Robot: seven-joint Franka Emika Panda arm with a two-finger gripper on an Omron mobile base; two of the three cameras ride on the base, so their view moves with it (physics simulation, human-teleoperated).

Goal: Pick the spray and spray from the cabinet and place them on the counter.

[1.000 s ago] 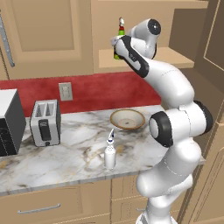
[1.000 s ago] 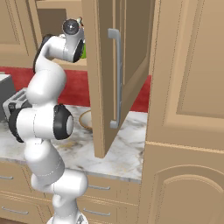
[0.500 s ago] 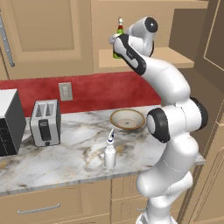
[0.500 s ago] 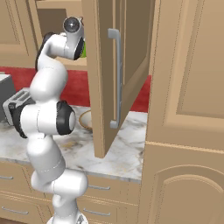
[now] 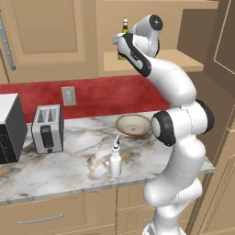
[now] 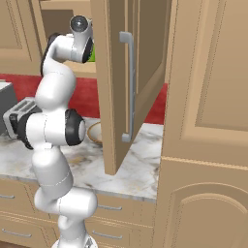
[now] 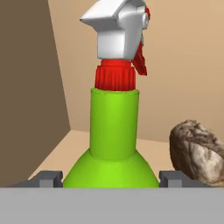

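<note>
Gripper [image 7: 111,177] fingers sat either side of green spray [image 7: 113,135] lifted off cabinet [image 5: 151,62] shelf (clamped); white spray [image 5: 115,158] stood on counter [image 5: 73,163].

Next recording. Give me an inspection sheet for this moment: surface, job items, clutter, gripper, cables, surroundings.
Surface: marble counter, white spray bottle standing upright near its front edge.
Job's things: green spray bottle upright in the gripper, raised above the cabinet shelf, red collar and white trigger head on top.
Clutter: brown lump on the shelf beside the green bottle; toaster and bowl on the counter.
Gripper: gripper at the green bottle's body, a fingertip on each side, holding it.
Cables: nothing seen.
Surroundings: cabinet door open, red backsplash, wall outlet.
</note>
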